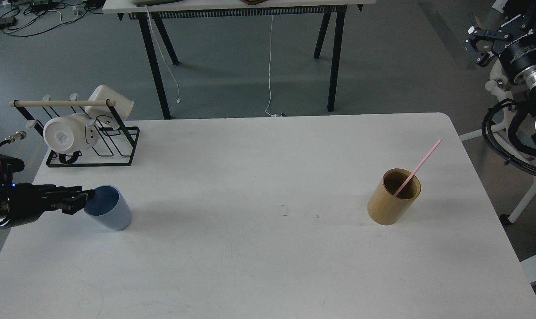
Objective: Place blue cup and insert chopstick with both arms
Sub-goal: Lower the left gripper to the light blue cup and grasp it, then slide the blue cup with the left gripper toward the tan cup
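Observation:
The blue cup (109, 214) stands upright on the white table (268, 266) at the left. My left gripper (83, 199) is at the left of the cup's rim, its fingers closing on it. A pink chopstick (422, 162) leans inside the bamboo holder (393, 198) at the right of the table. My right gripper (475, 37) is raised off the table at the far top right, open and empty.
A black wire rack (100, 148) with a wooden bar and two white mugs (68, 133) stands at the table's back left, close behind the cup. A second table's legs (334, 57) stand beyond the far edge.

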Action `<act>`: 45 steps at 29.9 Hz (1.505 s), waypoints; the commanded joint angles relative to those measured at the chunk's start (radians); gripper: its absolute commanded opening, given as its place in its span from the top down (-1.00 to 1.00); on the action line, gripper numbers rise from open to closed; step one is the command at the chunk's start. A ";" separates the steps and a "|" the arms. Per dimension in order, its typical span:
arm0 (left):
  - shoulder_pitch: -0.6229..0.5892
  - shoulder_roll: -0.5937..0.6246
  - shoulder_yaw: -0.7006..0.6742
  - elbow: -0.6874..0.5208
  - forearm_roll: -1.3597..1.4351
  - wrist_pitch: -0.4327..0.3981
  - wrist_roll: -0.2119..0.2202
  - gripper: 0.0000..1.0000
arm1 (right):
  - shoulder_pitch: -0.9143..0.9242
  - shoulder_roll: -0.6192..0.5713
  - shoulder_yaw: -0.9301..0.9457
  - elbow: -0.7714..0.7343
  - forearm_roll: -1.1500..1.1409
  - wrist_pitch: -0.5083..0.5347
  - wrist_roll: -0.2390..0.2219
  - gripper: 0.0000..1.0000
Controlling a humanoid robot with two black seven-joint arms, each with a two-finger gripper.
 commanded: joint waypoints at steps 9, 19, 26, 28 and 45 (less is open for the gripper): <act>-0.003 -0.002 0.000 -0.001 0.000 -0.004 -0.058 0.89 | -0.001 -0.001 0.000 0.000 -0.002 0.000 -0.003 -0.99; -0.168 0.004 -0.005 -0.088 0.051 -0.101 -0.058 0.94 | 0.045 -0.070 -0.005 -0.021 -0.005 0.000 -0.006 -0.99; -0.338 -0.045 -0.008 -0.288 0.430 -0.259 -0.058 0.95 | 0.236 -0.078 -0.210 -0.107 -0.034 0.000 -0.009 -0.99; -0.378 -0.126 -0.008 -0.314 0.506 -0.345 -0.058 0.94 | 0.254 -0.080 -0.259 -0.109 -0.032 0.000 -0.008 -0.99; -0.418 -0.823 0.001 -0.095 0.508 -0.345 0.081 0.92 | 0.253 -0.150 -0.285 -0.109 -0.032 0.000 -0.009 -0.99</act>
